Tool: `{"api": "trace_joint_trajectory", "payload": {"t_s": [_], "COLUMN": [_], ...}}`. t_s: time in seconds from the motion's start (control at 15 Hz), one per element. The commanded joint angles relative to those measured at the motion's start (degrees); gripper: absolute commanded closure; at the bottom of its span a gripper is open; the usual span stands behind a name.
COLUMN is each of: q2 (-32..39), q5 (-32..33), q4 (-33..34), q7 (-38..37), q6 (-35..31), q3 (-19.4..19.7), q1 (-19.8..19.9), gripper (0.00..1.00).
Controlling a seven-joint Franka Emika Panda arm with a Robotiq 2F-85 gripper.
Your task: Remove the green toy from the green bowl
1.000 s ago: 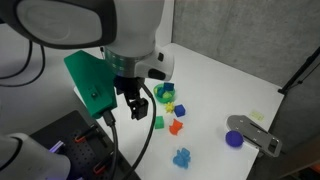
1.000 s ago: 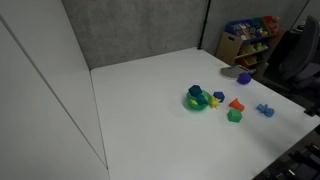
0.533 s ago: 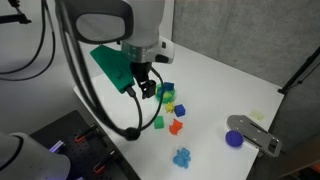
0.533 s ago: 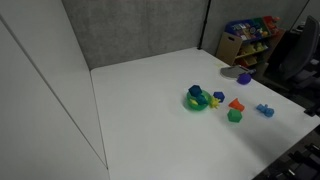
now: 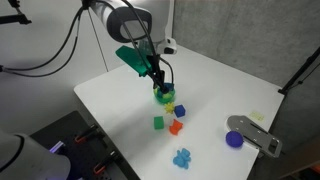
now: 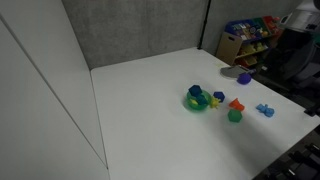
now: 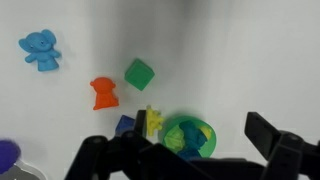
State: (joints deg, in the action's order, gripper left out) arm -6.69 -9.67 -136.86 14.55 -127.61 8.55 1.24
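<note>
The green bowl (image 7: 206, 126) is a small lime-green bowl; it shows in both exterior views (image 5: 163, 98) (image 6: 197, 103). The green toy (image 7: 192, 138), a dark teal block, lies inside it with a lighter green and a yellow piece; it also shows in an exterior view (image 6: 195, 92). My gripper (image 7: 200, 123) is open, its two dark fingers on either side of the bowl and above it. In an exterior view the gripper (image 5: 159, 82) hangs well above the bowl, partly hiding the toy.
Beside the bowl lie a yellow toy (image 7: 152, 120), a blue block (image 7: 125, 125), a red toy (image 7: 104, 92), a light-green cube (image 7: 139, 73) and a blue elephant (image 7: 40, 48). A purple ball (image 5: 234, 139) and a grey object (image 5: 255, 135) sit farther along the white table.
The arm has swung from the table's near edge to over the bowl, and the gripper has come down a little, still well above it. The toys have not moved.
</note>
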Motion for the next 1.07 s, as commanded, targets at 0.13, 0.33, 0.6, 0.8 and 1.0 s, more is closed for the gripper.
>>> {"api": "trace_joint_trajectory", "payload": {"t_s": [0.13,0.33,0.6,0.8,1.0], "q2": [16.8,25.1,35.6,42.3,48.0], "q5": [0.6,0.9,1.7,2.2,3.5], "q4": [13.0,19.0,26.8,31.8,35.7], "q7": [-5.0,-6.9,-9.0,-9.7,-11.0], "q6": [-3.3,-5.6,-9.1,-10.7,-13.0], "q3": [-4.4,-6.1,-7.5,-8.3,-8.9], "q1": [0.0,0.1,-0.1,-0.6,-1.9], "gripper": [0.00,0.00,0.00,0.00,0.00]}}
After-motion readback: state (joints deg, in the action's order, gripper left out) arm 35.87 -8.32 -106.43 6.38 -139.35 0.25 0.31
